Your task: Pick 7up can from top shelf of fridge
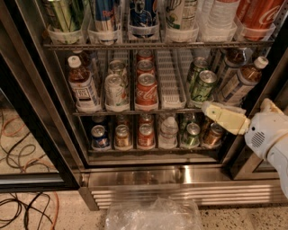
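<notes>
The fridge (148, 179) stands open in front of me. Its top shelf (153, 45) carries a row of white cup holders. The 7up can (180, 13), whitish with green lettering, stands in the fourth holder from the left, its top cut off by the frame edge. My gripper (225, 117) is cream and white. It reaches in from the right at the level of the middle rack's front edge, well below and to the right of the 7up can. It holds nothing that I can see.
The top shelf also holds a green can (60, 13), two blue cans (105, 13), a white bottle (220, 15) and a Coca-Cola can (261, 13). Lower racks hold cans and bottles. A black door frame (40, 112) stands at left. Cables (22, 202) and a plastic bag (153, 215) lie on the floor.
</notes>
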`<state>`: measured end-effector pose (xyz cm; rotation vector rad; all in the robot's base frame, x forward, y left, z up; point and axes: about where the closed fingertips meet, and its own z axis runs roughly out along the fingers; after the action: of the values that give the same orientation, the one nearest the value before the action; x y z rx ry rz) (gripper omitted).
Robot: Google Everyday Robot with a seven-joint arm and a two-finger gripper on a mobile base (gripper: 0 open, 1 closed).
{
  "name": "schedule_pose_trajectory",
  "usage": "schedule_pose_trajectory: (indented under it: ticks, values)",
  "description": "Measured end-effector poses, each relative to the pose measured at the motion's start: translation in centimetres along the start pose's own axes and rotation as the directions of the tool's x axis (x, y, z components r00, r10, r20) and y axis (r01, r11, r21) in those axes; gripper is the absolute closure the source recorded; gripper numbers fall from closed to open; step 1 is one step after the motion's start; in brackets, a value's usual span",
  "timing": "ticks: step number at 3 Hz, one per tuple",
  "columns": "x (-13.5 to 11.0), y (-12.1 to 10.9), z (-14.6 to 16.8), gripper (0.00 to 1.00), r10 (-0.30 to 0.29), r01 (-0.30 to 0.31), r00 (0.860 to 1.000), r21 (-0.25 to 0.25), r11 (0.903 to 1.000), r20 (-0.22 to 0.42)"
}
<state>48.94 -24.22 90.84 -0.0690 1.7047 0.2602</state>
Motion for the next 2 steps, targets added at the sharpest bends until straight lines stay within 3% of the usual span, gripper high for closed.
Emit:
schedule_pose_trajectory:
  ticks: [1,2]
  values:
    - [1.0,5.8,0.0,0.0,0.05,-0.058,0.997,-0.137,0.9889,-0.061]
    - [0.8,11.2,0.2,0.0,0.073,-0.093,0.993,-0.245,0.965,-0.089]
